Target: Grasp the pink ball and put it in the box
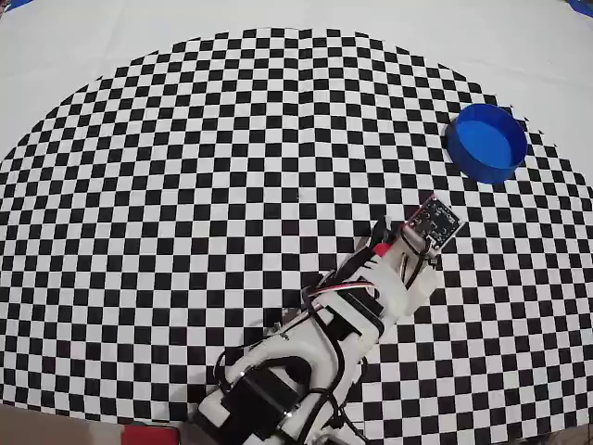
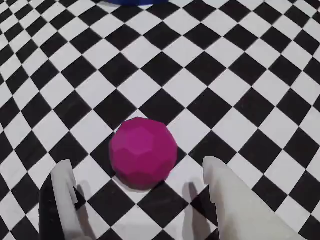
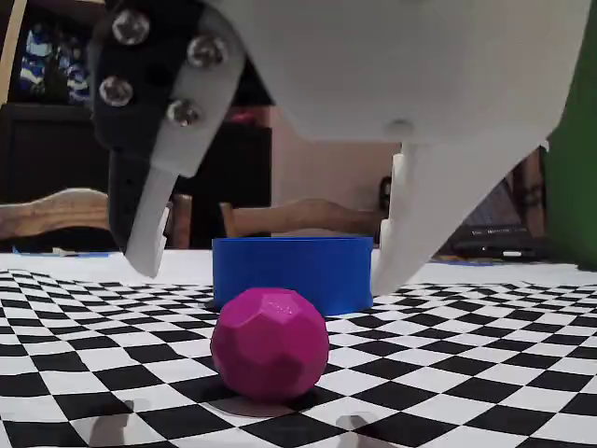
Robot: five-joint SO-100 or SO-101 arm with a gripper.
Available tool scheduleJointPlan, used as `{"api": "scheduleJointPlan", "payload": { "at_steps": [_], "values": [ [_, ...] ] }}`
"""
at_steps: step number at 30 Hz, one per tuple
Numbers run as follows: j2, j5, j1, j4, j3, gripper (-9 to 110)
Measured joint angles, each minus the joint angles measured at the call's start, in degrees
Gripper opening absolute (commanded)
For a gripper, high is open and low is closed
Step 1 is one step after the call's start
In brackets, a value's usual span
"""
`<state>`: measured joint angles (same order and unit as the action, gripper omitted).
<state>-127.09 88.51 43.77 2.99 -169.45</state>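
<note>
The pink ball is a faceted magenta sphere resting on the checkered mat. In the fixed view it lies in front of the box. My gripper is open, with one white finger on each side of the ball and not touching it. In the fixed view my gripper hovers with its tips near the height of the ball's top. The box is a round blue tub at the far right of the mat, beyond the ball. In the overhead view my gripper covers the ball.
The black and white checkered mat covers the table. The arm's base stands at the near edge. A sliver of the blue tub shows at the wrist view's top edge. Wooden chairs stand behind the table.
</note>
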Motion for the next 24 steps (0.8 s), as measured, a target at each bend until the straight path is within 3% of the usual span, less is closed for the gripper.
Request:
{"api": "scheduleJointPlan", "payload": {
  "at_steps": [24],
  "values": [
    [10.1, -0.2, 0.0, 0.4, 7.0, 30]
  ]
}}
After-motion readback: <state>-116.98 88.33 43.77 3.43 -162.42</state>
